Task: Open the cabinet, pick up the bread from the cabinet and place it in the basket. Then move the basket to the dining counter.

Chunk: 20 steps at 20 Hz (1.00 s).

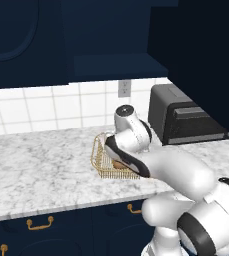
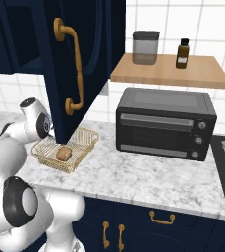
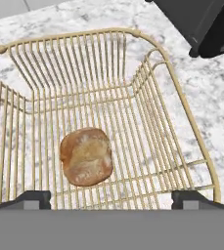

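From the left base view we see our arm bent forward over the marble worktop [image 1: 41,160], its wrist hanging above the basket [image 1: 102,159]; the bread [image 1: 118,164] peeks out as a tan spot under the forearm. The toaster oven [image 1: 183,120] stands just to the right, against the tiled wall.

From the right base view the cabinet [image 2: 82,64] door hangs open, its brass handle [image 2: 73,69] toward us, right above the far side of the basket [image 2: 82,142]. The bread [image 2: 64,153] lies on the basket floor, near its middle.

In the hand view we look almost straight down into the basket [image 3: 182,105]. The bread [image 3: 86,156] rests free on the wires, and our fingertips [image 3: 31,198] sit wide apart, holding nothing, with the gripper [image 3: 111,200] poised above the near rim.

We judge the bread delivered, so the step in hand is pulling back from the basket. We should keep the fingers open and off the rim wires, and draw the arm away so the basket and bread stay put, clearing the open door as we go.
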Tool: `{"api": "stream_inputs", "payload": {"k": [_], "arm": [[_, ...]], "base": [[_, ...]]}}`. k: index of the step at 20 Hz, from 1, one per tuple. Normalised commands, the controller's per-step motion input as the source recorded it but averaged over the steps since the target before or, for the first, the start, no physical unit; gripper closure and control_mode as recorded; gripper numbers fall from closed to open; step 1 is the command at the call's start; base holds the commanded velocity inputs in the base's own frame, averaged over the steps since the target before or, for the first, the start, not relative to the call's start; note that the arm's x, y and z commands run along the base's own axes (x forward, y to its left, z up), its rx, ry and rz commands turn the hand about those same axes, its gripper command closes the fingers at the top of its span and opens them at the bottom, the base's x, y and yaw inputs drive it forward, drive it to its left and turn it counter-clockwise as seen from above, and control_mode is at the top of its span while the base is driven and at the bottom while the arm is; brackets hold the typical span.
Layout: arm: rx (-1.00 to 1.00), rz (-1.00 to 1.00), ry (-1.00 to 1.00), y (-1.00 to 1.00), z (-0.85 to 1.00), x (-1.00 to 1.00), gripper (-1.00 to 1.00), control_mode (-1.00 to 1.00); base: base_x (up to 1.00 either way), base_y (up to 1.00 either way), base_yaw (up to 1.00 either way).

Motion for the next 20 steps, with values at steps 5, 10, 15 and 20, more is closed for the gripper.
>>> {"api": "stream_inputs", "payload": {"k": [5, 10, 15, 20], "arm": [[0.28, -0.40, -0.06, -0.65, 0.40, -0.87, -1.00, -1.00], [0.32, -0.30, 0.01, -0.49, 0.43, -0.95, -1.00, -1.00], [0.13, -0.20, 0.11, -0.22, 0.21, -0.32, -1.00, -1.00], [0.00, -0.02, 0.06, 0.04, -0.14, 0.22, -1.00, -1.00]], "base": [[0.00, 0.00, 0.00], [0.00, 0.00, 0.00], [0.00, 0.00, 0.00], [0.00, 0.00, 0.00]]}}
